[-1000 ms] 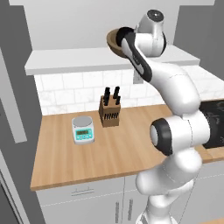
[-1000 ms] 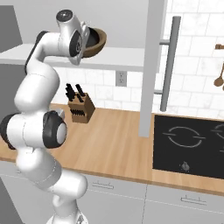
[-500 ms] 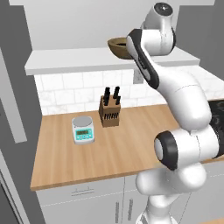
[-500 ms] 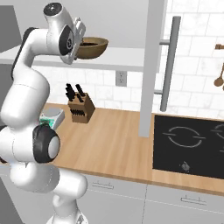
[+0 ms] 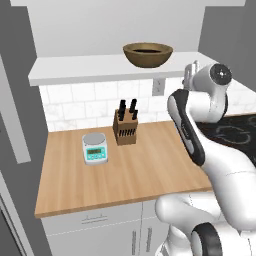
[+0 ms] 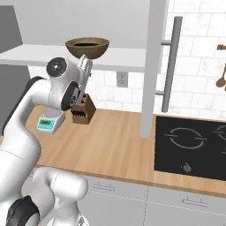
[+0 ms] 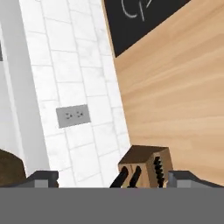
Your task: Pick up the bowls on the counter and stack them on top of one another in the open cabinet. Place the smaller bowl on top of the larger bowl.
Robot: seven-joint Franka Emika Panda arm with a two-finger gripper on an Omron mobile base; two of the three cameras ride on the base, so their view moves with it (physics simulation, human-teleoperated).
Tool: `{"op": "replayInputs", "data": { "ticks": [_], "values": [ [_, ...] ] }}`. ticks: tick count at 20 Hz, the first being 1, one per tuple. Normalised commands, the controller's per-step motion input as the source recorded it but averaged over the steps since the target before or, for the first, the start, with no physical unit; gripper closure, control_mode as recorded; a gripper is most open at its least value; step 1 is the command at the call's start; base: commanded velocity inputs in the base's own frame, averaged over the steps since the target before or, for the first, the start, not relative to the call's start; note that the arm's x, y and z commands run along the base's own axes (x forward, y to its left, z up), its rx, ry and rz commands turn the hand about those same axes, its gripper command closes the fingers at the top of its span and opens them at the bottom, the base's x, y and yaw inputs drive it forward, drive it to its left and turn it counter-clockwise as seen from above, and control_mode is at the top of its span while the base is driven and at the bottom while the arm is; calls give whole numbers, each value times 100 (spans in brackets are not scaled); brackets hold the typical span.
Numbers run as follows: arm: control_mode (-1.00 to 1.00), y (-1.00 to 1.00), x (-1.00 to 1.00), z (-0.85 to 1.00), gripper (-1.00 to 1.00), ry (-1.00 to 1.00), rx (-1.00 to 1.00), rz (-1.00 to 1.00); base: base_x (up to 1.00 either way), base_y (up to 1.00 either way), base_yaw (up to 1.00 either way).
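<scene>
Item 1, nearest you: light-brown wood-plank counter [image 5: 125, 175], carrying a small grey kitchen scale with a teal display [image 5: 94, 148] and, behind it to the right, a brown wooden knife block with black handles [image 5: 125, 126].

Item 2: two-finger gripper [image 7: 111, 180]. In the hand view you see its two dark fingertips [image 7: 41, 178] set wide apart at the bottom edge, with nothing between them. They touch nothing. The knife block sits between the tips, further off.

Item 3, beyond and above: wide brown wooden bowl [image 5: 148, 54], upright on the pale grey-white cabinet's thick bottom shelf board [image 5: 75, 72]. You find it above the gripper, apart from it; in the right base view the hand sits just under the bowl's front. Its interior looks dark; whether the black bowl lies inside, you cannot tell.

Item 4, far right: black cooktop [image 6: 190, 145].
</scene>
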Motion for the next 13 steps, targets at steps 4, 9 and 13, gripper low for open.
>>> {"op": "replayInputs", "data": {
  "ticks": [4, 9, 13],
  "values": [
    [-100, -80, -100, -100, -100, 0, -12, 0, 0, 0, 0],
    [-100, -69, -70, -49, -100, -4, 7, -14, 0, 0, 0],
    [-100, 0, -1, 0, -100, 1, 0, 0, 0, 0, 0]
  ]
}}
